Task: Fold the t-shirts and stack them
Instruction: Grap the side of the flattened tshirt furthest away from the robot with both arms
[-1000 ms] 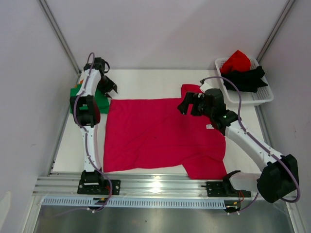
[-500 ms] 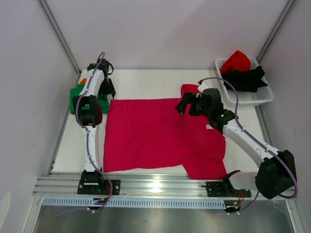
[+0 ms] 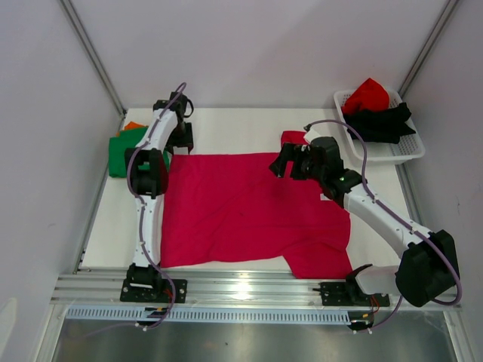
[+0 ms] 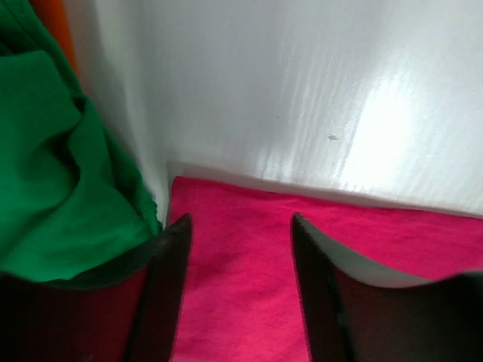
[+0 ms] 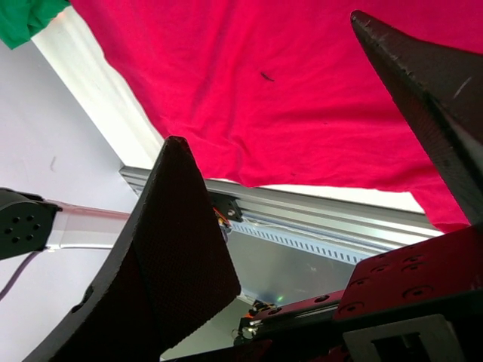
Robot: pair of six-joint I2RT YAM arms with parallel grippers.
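The white desk (image 3: 241, 124) carries a magenta-pink t-shirt (image 3: 241, 211) spread flat across its middle, its hem reaching toward the 9 o'clock edge. At 9 to 10 o'clock a green t-shirt (image 3: 119, 154) lies at the desk's rim, with an orange t-shirt (image 3: 133, 125) showing at its far side. A white lattice basket (image 3: 407, 151) stands at 2 o'clock.

Light: bright, even, from overhead.
Glare: white patch on table (image 4: 377, 121), ahead-right of left gripper (image 4: 240, 220).
Focus: its fingers (image 4: 170, 264) blurred, dark, close to lens.
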